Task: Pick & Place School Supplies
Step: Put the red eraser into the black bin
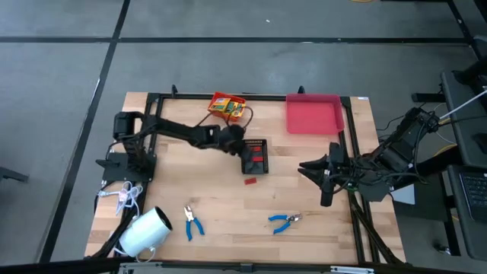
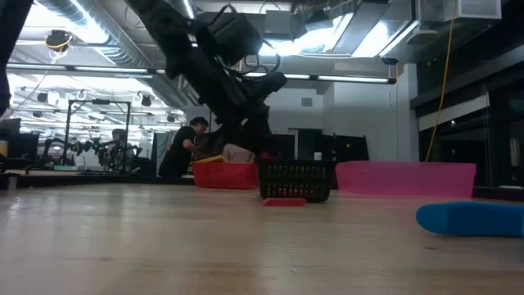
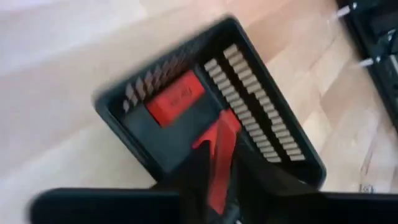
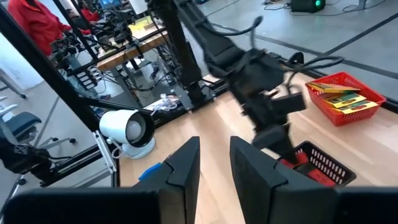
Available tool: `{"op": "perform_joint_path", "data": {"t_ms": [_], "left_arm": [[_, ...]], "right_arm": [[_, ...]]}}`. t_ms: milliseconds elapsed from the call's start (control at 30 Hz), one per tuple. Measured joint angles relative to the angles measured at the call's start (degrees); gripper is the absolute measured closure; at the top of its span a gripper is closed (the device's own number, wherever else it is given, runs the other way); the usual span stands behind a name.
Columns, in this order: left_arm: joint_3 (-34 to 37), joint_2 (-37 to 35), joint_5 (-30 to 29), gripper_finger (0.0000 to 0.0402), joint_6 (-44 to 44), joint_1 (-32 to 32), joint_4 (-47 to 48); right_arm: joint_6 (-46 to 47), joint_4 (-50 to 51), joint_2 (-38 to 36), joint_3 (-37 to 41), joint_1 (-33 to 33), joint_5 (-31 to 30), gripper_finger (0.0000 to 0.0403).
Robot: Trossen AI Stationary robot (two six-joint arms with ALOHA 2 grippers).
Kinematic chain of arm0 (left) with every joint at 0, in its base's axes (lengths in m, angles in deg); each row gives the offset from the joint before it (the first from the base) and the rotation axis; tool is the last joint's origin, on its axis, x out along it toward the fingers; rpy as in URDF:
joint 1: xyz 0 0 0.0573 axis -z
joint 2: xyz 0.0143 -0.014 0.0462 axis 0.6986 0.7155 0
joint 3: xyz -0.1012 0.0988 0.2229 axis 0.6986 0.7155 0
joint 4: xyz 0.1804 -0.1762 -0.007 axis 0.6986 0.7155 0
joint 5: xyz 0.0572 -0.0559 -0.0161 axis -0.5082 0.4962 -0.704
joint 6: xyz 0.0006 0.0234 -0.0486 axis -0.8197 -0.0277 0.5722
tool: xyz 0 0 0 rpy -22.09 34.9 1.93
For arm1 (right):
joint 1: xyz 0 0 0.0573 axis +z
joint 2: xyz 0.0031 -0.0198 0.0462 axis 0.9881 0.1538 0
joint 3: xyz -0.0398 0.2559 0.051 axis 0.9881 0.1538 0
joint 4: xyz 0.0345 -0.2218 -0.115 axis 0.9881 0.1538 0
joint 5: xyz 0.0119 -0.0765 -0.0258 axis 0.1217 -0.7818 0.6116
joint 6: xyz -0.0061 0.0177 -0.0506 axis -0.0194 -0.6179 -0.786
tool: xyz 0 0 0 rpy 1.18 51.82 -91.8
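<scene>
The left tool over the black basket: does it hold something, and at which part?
The left tool holds a flat red piece by one end, above the black basket. The right tool holds nothing.

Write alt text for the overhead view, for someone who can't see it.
Seen from above, the left gripper reaches over a small black basket holding red pieces at the middle of a wooden table. One red piece lies just outside it. The right gripper waits to the right.
</scene>
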Motion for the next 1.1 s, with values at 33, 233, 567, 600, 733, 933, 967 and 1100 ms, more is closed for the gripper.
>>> {"op": "perform_joint_path", "data": {"t_ms": [33, 233, 567, 600, 733, 933, 967, 1100], "left_arm": [[0.00, 0.04, 1.18, 0.0328, -0.77, -0.81, -0.80], [-0.11, -0.44, 5.76, 0.0211, -2.84, -2.04, -4.33], [-0.11, -4.30, 9.02, 0.0221, -12.69, 9.58, 0.98], [-0.03, -5.22, 7.83, 0.0229, -13.37, 11.63, 3.26], [-0.13, -8.61, -3.30, 0.0260, -22.51, 21.53, 5.77], [0.00, -3.45, -25.03, 0.0296, -36.54, 28.05, 7.92], [0.00, -2.29, -25.49, 0.0301, -35.69, 27.37, 7.90], [-0.50, 0.98, -20.90, 0.0324, -35.82, 24.37, 6.56]], "right_arm": [[0.02, -0.04, 0.00, 0.00, 0.11, -0.14, 0.0312], [0.02, -0.07, 0.00, 0.00, 0.15, -1.41, 0.0312], [1.33, 0.36, 0.00, 0.00, 0.15, -1.39, 0.0312], [1.33, 0.34, 0.00, 0.00, 0.15, -1.39, 0.0312], [1.55, 0.34, 0.00, 0.00, 0.15, -1.41, 0.0312], [1.57, 0.39, 0.00, 0.00, 0.15, -1.18, 0.0312], [1.67, 0.35, -0.02, 0.00, 0.15, -0.93, 0.0312], [3.26, 0.31, 0.00, 0.00, 0.15, 0.48, 0.0312]]}}
